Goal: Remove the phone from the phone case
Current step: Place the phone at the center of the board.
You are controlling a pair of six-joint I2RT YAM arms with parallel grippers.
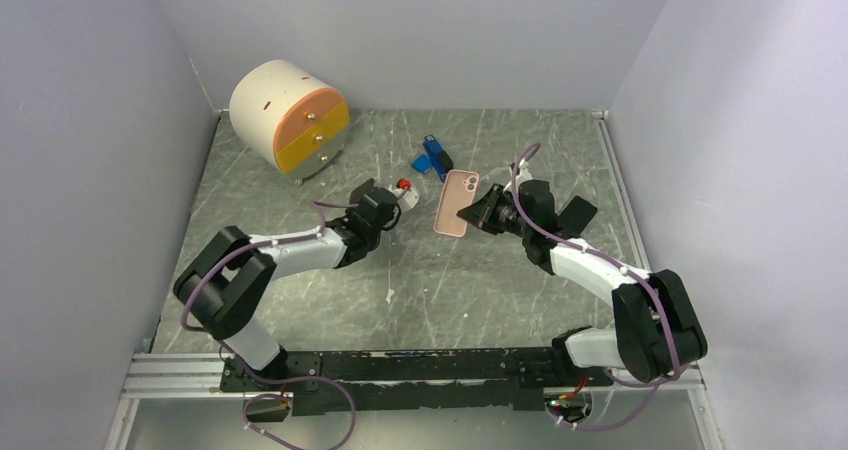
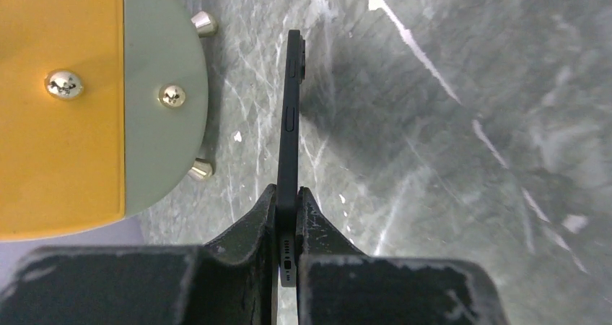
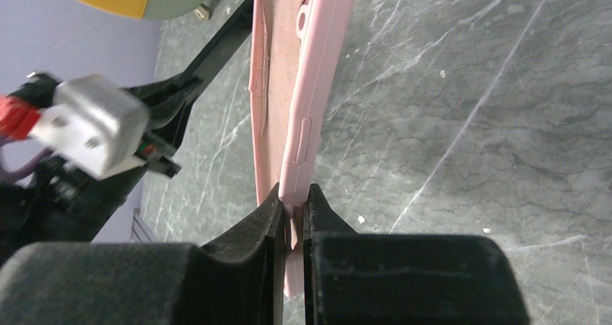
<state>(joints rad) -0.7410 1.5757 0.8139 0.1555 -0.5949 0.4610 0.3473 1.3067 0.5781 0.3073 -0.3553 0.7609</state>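
Now, phone (image 2: pixel 290 123): dark, bare, seen edge-on from the left wrist view; side buttons face the camera and its port end sits between the 2 fingers. It is held above the table, next to the drawer unit and outside the case.
Left gripper (image 2: pixel 289 204): clenched on the phone's lower end, 1 pad on each flat face.
Phone case (image 3: pixel 303 87): pink, soft-walled, its pale inner lining showing in the right wrist view. From the top view it (image 1: pixel 458 203) lies tilted between the 2 arms, camera cut-out at the far end — apart from the left gripper.
Right gripper (image 3: pixel 292 204): clamped on the case's near end, pinching 1 side wall between its pads.
Gap between items: phone and case are near each other but not touching; the phone shows as a black slab left of the case in the right wrist view.
Drawer unit (image 1: pixel 290 115): round, cream, with orange and yellow fronts and brass knobs — back left of the table.
Blue-and-black object (image 1: pixel 432 156): small, on the table just behind the case; what it is cannot be told.
Table (image 1: pixel 450 290): grey-green, marbled and scuffed.
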